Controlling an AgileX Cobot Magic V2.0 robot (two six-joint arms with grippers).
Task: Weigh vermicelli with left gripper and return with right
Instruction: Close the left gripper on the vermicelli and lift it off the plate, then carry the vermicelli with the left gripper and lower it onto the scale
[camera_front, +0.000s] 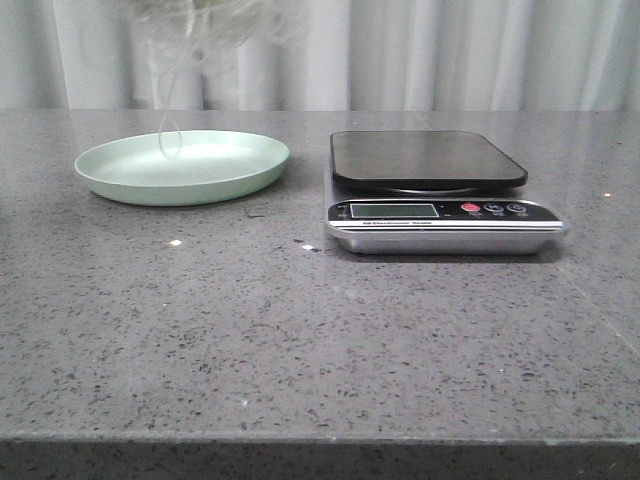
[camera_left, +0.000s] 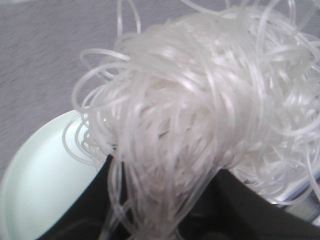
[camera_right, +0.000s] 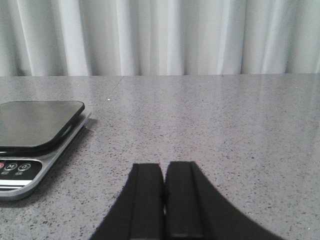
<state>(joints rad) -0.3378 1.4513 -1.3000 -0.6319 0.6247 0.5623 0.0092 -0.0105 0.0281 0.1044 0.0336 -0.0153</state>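
The vermicelli (camera_left: 200, 100), a fluffy tangle of whitish translucent strands, hangs in my left gripper (camera_left: 165, 200), whose black jaws are shut on its strands. In the front view its lower strands (camera_front: 215, 40) show blurred at the top edge, high above the pale green plate (camera_front: 183, 166); the gripper itself is out of that frame. The plate (camera_left: 35, 190) is empty below. The scale (camera_front: 430, 190), with a bare black platform (camera_front: 425, 158), stands to the right of the plate. My right gripper (camera_right: 164, 200) is shut and empty, low over the table to the right of the scale (camera_right: 35, 135).
A grey speckled stone table (camera_front: 300, 330) carries everything. A white curtain (camera_front: 450, 50) hangs behind it. Small crumbs (camera_front: 176, 242) lie in front of the plate.
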